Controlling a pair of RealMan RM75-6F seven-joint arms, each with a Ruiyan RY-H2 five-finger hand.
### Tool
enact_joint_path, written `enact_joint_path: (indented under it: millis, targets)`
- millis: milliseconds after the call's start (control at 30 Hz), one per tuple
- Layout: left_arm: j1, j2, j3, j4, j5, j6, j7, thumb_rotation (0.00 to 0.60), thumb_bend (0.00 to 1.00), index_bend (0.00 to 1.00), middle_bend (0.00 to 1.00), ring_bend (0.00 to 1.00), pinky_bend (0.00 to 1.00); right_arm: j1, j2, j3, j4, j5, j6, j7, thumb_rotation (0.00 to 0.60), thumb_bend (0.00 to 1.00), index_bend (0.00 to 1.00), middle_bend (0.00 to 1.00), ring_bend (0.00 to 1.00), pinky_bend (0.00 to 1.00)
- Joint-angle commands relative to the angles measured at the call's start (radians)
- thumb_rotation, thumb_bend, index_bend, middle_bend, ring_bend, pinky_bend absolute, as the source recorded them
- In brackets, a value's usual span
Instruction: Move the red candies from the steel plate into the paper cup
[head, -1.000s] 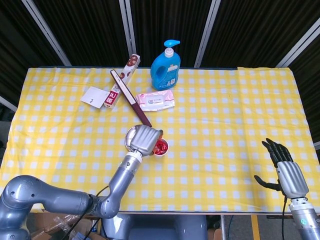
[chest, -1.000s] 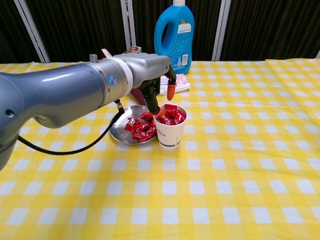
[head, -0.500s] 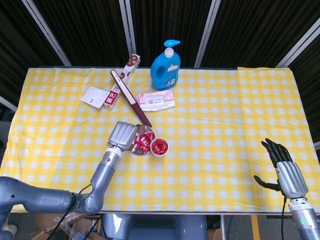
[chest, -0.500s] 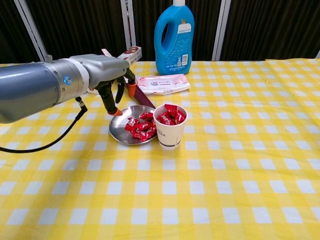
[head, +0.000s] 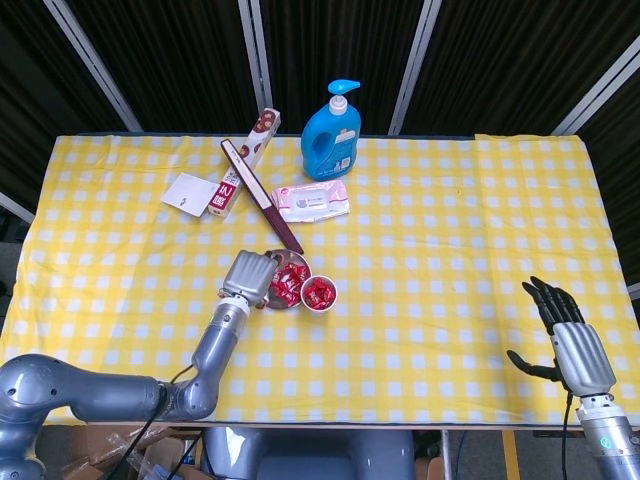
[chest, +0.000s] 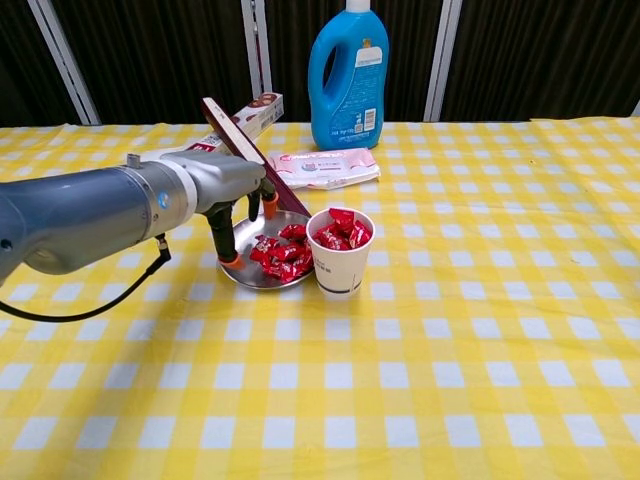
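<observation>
Leftmost, my left hand (chest: 228, 190) hung over the near-left rim of the steel plate (chest: 244, 274), fingers apart and pointing down, holding nothing. Red candies (chest: 283, 254) lay heaped in the plate. Just beside it, touching its right edge, stood the paper cup (chest: 340, 268), filled with more red candies. Far right, my right hand (head: 570, 345) stayed spread, empty.

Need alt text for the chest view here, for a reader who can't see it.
The robot's left hand reaches down at the left rim of a steel plate holding red candies, beside a paper cup heaped with more. Behind them on the yellow checked tablecloth stand a blue detergent bottle and a wipes pack.
</observation>
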Motion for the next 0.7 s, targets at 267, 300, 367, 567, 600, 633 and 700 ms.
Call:
enact_joint_path:
  millis: [267, 300, 367, 567, 600, 633, 700]
  targets:
    - [-0.021, -0.05, -0.009, 0.07, 0.001, -0.042, -0.001, 0.6, 0.22, 0.26, 0.25, 0.93, 0.98, 0.001, 0.002, 0.0, -0.002, 0.002, -0.003, 0.005, 0.6, 0.28, 0.0, 0.0, 0.0, 0.0]
    - [-0.024, -0.056, -0.01, 0.08, 0.004, -0.047, -0.003, 0.6, 0.22, 0.26, 0.24, 0.93, 0.98, 0.001, 0.002, 0.0, -0.002, 0.002, -0.003, 0.005, 0.6, 0.28, 0.0, 0.0, 0.0, 0.0]
    - [-0.027, -0.067, -0.013, 0.097, 0.012, -0.058, -0.01, 0.6, 0.22, 0.26, 0.24, 0.93, 0.97, 0.0, 0.003, 0.0, -0.003, 0.004, -0.003, 0.007, 0.6, 0.28, 0.0, 0.0, 0.0, 0.0]
    - [-0.034, -0.087, -0.015, 0.131, 0.032, -0.08, -0.022, 0.6, 0.22, 0.26, 0.24, 0.93, 0.97, 0.002, 0.004, 0.0, -0.004, 0.006, -0.009, 0.012, 0.6, 0.28, 0.0, 0.0, 0.0, 0.0]
    - [-0.034, -0.091, -0.014, 0.136, 0.033, -0.083, -0.023, 0.6, 0.22, 0.26, 0.25, 0.93, 0.97, 0.002, 0.005, 0.0, -0.004, 0.007, -0.009, 0.012, 0.6, 0.28, 0.0, 0.0, 0.0, 0.0]
    - [-0.036, -0.097, -0.013, 0.145, 0.033, -0.089, -0.023, 0.6, 0.22, 0.27, 0.25, 0.93, 0.97, 0.002, 0.005, 0.0, -0.005, 0.007, -0.009, 0.013, 0.6, 0.28, 0.0, 0.0, 0.0, 0.0]
    - [-0.037, -0.106, -0.01, 0.158, 0.029, -0.097, -0.021, 0.6, 0.22, 0.33, 0.31, 0.93, 0.97, 0.002, 0.006, 0.001, -0.005, 0.007, -0.009, 0.013, 0.6, 0.28, 0.0, 0.0, 0.0, 0.0]
